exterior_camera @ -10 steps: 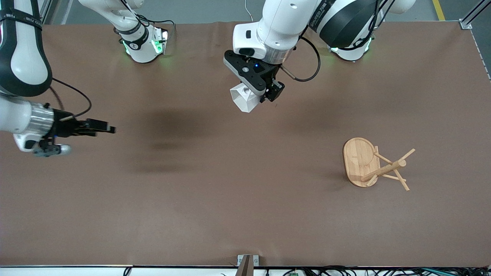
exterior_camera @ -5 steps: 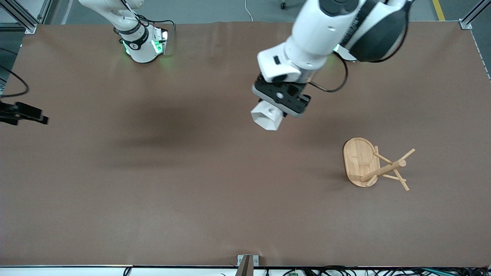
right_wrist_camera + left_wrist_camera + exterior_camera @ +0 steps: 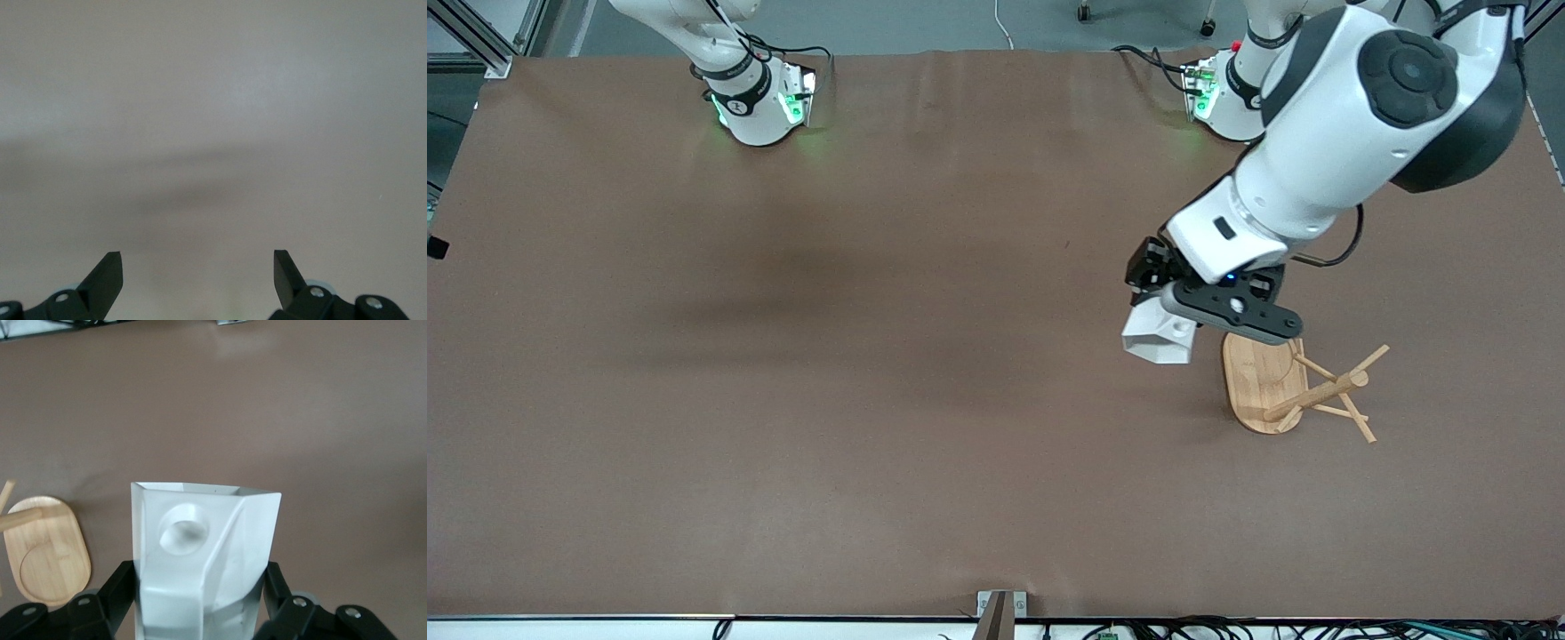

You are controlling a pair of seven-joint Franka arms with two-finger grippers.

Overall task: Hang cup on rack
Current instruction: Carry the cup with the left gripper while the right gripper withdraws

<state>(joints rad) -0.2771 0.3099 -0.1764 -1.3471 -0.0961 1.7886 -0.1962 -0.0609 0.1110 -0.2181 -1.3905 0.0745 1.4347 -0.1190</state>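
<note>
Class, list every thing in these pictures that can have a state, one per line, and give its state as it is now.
cup: held in the air by the left gripper, beside the rack's base, not hung.
rack: standing upright on the table, pegs bare.
left gripper: shut on the cup, gripping its body by the sides.
right gripper: open, holding nothing, away at the right arm's end of the table.

White cup (image 3: 1158, 338), pale bamboo rack (image 3: 1267, 378) — plain brown table (image 3: 871, 400)
</note>
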